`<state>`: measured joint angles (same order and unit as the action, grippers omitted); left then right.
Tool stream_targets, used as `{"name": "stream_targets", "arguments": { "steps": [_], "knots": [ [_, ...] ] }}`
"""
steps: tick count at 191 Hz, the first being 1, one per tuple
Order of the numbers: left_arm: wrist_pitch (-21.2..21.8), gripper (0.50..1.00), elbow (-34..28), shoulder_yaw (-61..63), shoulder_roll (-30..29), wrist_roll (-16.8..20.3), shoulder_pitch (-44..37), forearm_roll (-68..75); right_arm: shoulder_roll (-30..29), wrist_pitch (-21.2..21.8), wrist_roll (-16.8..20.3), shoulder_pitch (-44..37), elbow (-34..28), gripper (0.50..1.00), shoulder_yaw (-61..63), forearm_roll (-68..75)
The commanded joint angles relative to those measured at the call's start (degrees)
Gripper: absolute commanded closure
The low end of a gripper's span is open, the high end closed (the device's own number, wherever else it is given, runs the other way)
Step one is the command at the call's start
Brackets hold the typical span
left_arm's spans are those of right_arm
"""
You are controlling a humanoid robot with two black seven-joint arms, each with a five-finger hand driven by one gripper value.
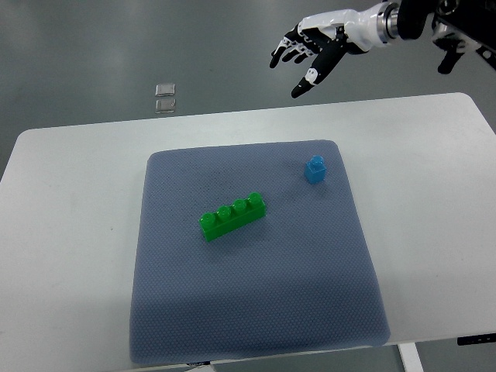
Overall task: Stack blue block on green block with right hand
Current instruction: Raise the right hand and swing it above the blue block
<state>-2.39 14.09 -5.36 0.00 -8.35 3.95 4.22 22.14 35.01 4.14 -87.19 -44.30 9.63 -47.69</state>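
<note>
White bench [70,232] under grey mat [256,310], both below the right robot hand [304,56], fingers apart, empty. Green block [232,215] well below-left, 4 studs, long axis rising rightward. Blue block [315,170] directly below, upright, unobstructed.

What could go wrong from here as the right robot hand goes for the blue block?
1. The blue block is small and stands alone; the open right robot hand could knock it over while closing.
2. The green block lies diagonally on the mat, so studs may misalign when stacking.
3. The soft-looking mat may let the green block shift under pressing.
</note>
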Motion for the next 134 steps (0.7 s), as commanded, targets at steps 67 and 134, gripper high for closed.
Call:
{"name": "stream_targets", "arguments": {
  "steps": [67,134],
  "knots": [
    [0.0,0.500,0.0,-0.2,0.0,-0.1,0.0,0.0,1.9,0.0,2.4,-18.5,-13.8,0.560,-14.6,-15.1],
    [0.0,0.500,-0.3,-0.4,0.0,-0.1,0.0,0.0,2.7,0.0,5.7,-9.5,-15.8,0.560,-14.7,-13.8]
  ]
}}
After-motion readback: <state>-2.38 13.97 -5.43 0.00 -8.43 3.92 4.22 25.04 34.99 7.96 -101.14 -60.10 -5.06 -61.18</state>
